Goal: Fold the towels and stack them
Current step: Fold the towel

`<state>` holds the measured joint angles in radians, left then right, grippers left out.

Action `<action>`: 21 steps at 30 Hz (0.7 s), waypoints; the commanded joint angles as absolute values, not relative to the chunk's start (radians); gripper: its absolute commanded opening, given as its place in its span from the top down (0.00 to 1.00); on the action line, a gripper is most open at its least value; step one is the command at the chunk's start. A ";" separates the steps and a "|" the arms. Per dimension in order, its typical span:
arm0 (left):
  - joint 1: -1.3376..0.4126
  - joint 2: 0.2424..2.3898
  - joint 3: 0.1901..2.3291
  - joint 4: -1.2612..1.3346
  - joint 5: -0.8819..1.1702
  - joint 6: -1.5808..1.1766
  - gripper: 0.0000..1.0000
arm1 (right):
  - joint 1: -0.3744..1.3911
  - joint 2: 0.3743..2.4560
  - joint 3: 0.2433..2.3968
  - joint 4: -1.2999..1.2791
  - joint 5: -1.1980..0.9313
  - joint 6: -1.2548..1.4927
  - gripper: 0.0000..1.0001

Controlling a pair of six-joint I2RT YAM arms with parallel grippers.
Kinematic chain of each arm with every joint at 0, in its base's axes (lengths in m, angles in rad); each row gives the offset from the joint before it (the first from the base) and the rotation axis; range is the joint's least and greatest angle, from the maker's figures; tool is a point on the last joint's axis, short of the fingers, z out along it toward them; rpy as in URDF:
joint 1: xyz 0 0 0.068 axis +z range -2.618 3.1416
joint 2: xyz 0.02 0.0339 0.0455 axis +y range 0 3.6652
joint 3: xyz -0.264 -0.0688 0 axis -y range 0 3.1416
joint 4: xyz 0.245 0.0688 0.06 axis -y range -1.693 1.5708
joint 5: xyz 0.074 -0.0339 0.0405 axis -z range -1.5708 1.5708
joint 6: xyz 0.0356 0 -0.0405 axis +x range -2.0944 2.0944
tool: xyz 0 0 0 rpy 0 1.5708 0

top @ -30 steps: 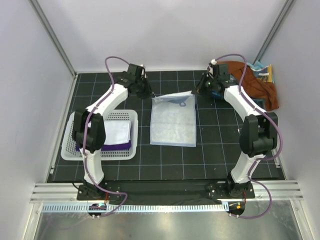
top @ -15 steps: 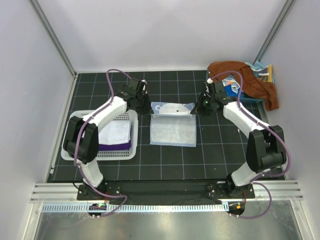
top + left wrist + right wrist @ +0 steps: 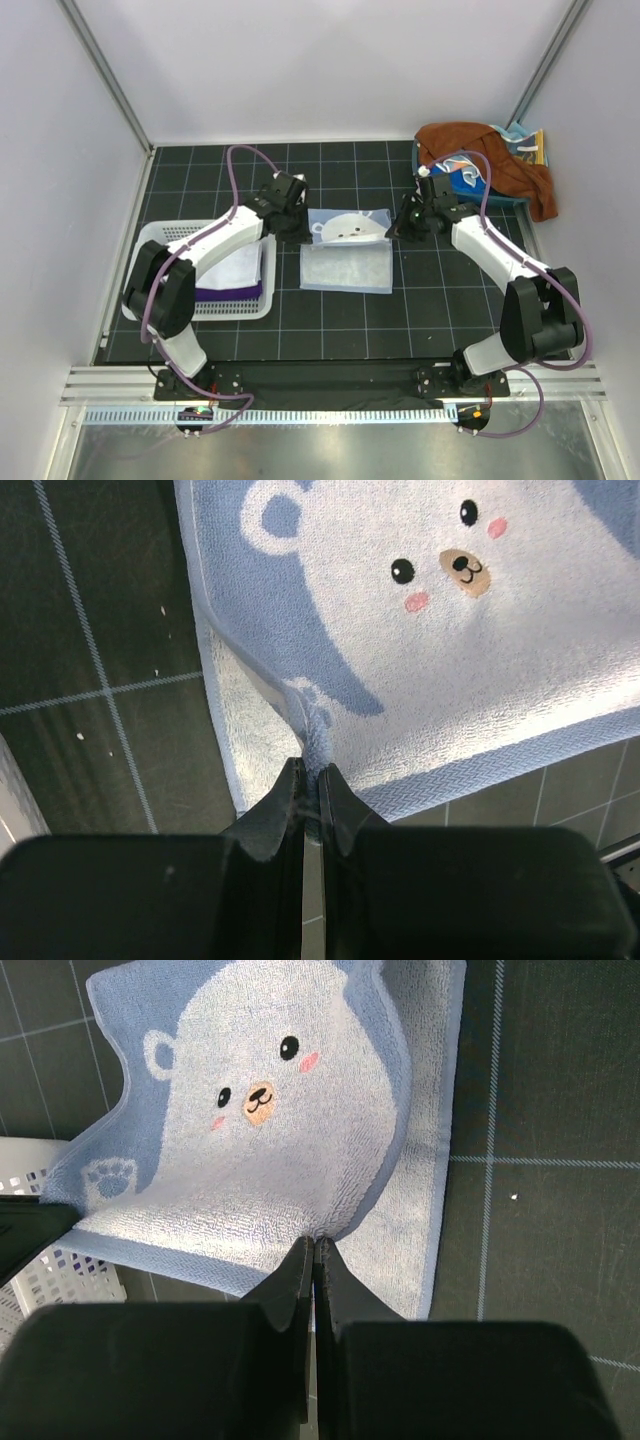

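Note:
A light blue towel [image 3: 346,262] lies in the middle of the mat. Its far edge is lifted and folded toward me, so the white bear face [image 3: 348,226] shows. My left gripper [image 3: 303,232] is shut on the towel's left far corner. In the left wrist view the cloth [image 3: 430,610] is pinched between the fingertips of that gripper [image 3: 312,775]. My right gripper [image 3: 392,230] is shut on the right far corner, and its wrist view shows the gripper [image 3: 314,1245] nipping the towel [image 3: 250,1140]. A white towel [image 3: 235,262] lies on a dark purple one [image 3: 235,292] in the basket. A rust-brown towel [image 3: 505,165] is heaped at the back right.
The white slotted basket [image 3: 140,295] stands on the left of the mat, close to the left arm. More coloured cloth [image 3: 466,182] lies under the rust-brown heap beside the right arm's wrist. Grey walls enclose the mat on three sides.
Both grippers have moved toward the near side, carrying the towel's far edge over the rest of it. The bear face has turned up into view and the flat part looks shorter.

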<state>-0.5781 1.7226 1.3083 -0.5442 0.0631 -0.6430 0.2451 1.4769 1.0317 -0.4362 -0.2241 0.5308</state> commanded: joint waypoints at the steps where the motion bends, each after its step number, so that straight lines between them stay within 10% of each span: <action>1: -0.594 1.669 1.293 -0.561 0.009 -0.624 1.00 | 0.253 1.421 1.011 -0.429 -0.195 0.528 0.99; 21: -0.661 1.672 1.232 -0.563 -0.058 -0.638 1.00 | 0.302 1.416 0.882 -0.377 -0.167 0.540 0.99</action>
<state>-0.6540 1.6985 1.2472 -0.5587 -0.0265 -0.6456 0.2947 1.4311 0.8879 -0.4229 -0.1894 0.5320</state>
